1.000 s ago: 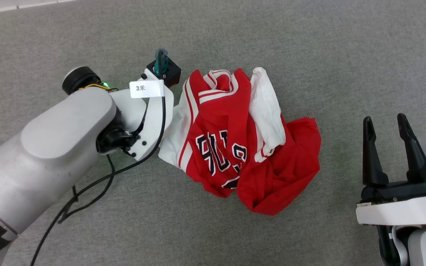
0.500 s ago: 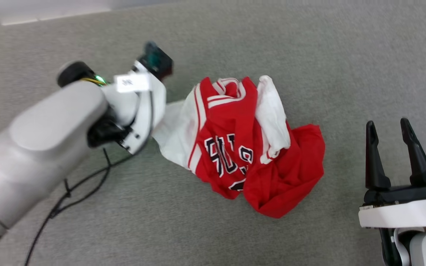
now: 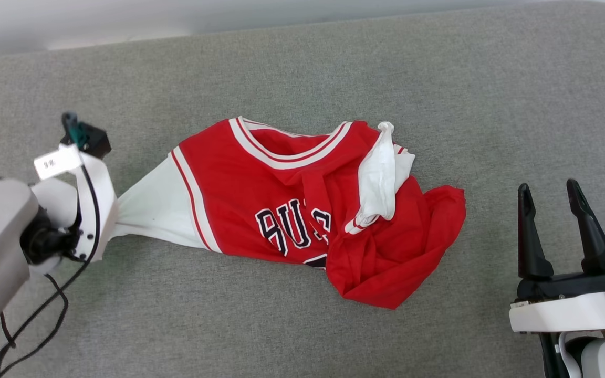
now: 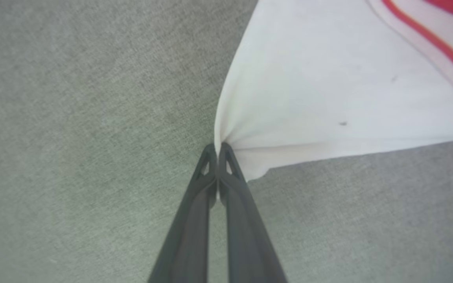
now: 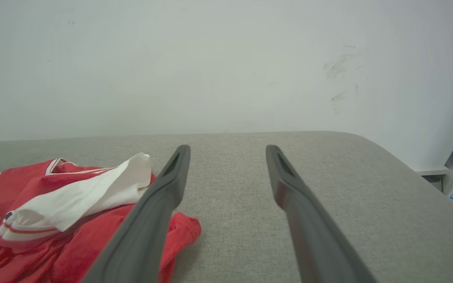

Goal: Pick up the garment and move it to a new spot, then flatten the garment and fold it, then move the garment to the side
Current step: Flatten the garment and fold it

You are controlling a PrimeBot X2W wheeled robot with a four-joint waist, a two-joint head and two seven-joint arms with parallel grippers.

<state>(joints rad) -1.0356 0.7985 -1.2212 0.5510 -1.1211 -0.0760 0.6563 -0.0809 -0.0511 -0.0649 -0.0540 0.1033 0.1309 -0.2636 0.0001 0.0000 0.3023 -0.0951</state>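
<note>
- Head view: the garment [image 3: 292,210] is seen lying near the middle of a grey fabric-covered surface [image 3: 302,68], partly spread and partly bunched, with its red body crumpled at the robot's right-hand end.
- Black, white-outlined letters are seen on the chest, partly hidden by folds, and red-and-white striped trim is seen along the collar.
- One white sleeve [image 3: 155,205] is drawn out to a taut point toward the left arm's wrist; the other white sleeve [image 3: 378,178] is folded over the red body.
- Left wrist view: the left gripper [image 4: 217,147] is seen pinched tight, its two dark fingers pressed together on the edge of that drawn-out sleeve, where the cloth is gathered into creases at the tips.
- The right gripper [image 3: 548,185] is held at the lower right of the head view, well apart from the garment, its jaws spread wide and empty.
- Right wrist view: the garment is seen low at that view's left, and a pale wall [image 5: 210,59] is seen beyond the surface's far edge.
- A black cable [image 3: 45,310] is seen hanging below the left arm, and a white label [image 3: 55,161] is fixed at its wrist.
</note>
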